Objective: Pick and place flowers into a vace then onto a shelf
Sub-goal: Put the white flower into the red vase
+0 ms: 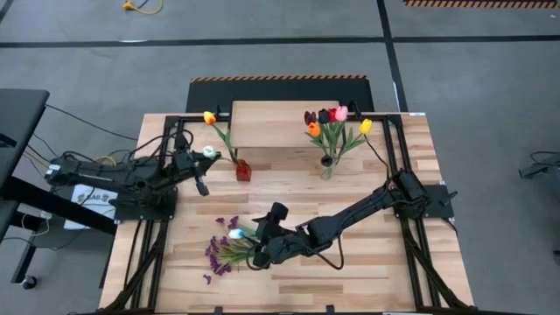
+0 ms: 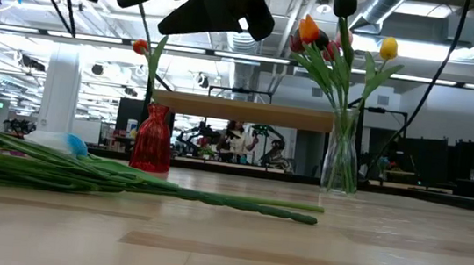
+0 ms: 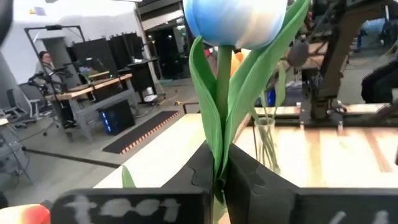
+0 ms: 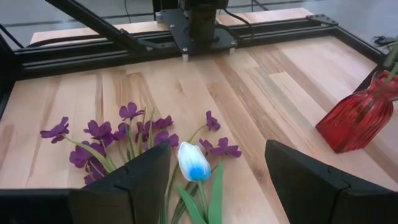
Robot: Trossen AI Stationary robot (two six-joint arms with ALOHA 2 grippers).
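Flowers are split three ways right now. A loose pile of purple sprigs [image 4: 118, 134] and a white-blue tulip [image 4: 193, 162] lies flat on the worktop [image 1: 367, 271], right in front of the right gripper [image 1: 256, 243]. Its jaws stand wide apart with that tulip head sitting between them, just ahead of the tips, so my guess is it's lining up to grab a stem from the pile.

The left gripper [image 1: 202, 171] already has one: jaws clamped on the green stem of another white-blue tulip [image 3: 236, 22], bloom up, leaves poking out above the fingers. Holding it high on the stem makes sense, since the cut end needs to go down a narrow neck.

Just beside those left jaws stands the red vase [image 1: 243, 170] with one orange-yellow tulip [image 1: 209, 117] in it, so probably that's the target. Further off from both grippers, a clear glass vase [image 1: 326, 166] carries a full bunch of red, orange, pink, yellow and dark tulips [image 1: 337, 118].

Behind both vases sits the shelf [image 1: 271, 122], a light wood plank, nothing on it yet as far as I can tell. So filling's underway, and shelving hasn't started.
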